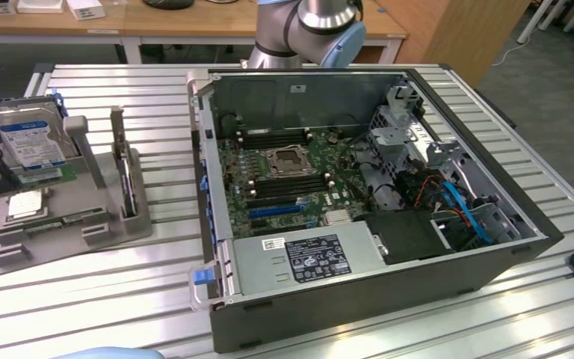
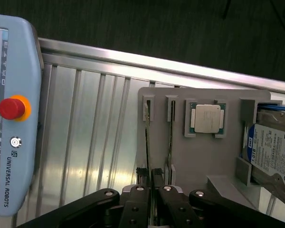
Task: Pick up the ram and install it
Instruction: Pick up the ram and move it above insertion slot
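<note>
So, which step is this?

— You're past the pick, by my judgement. Your end effector (image 2: 149, 172) has its jaws set narrow, with a slim gap between them, and the ram is gripped there. In the wrist view the thin top edge of the ram (image 2: 147, 142) runs into that gap. You're holding it clear of the fixture.

— And where is the ram?

— It's in your jaws, above the grey fixture (image 2: 218, 161) on the bench (image 1: 87, 299) at the exterior view's left, beside the open computer case (image 1: 367, 314). A second stick (image 2: 170, 137) stands in the fixture, beside the CPU (image 2: 206, 118).

— What does the grasp call for?

— Keep the jaws shut on that thin board. If you open them early, it would likely fall.
</note>
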You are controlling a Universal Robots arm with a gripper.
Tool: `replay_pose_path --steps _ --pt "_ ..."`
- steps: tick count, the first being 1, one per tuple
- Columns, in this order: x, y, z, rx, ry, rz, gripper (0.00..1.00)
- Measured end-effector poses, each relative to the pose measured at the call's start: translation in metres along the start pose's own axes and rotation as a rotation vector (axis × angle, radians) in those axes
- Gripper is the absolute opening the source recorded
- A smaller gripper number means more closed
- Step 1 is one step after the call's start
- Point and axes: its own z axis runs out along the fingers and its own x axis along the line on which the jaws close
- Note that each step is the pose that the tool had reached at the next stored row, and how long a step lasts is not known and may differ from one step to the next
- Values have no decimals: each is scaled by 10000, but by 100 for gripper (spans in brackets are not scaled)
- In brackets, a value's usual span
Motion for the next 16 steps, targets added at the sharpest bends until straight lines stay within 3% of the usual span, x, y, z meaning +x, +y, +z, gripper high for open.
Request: replay_pose_path --steps 16 --pt "4 -7 -136 -50 83 1612 13"
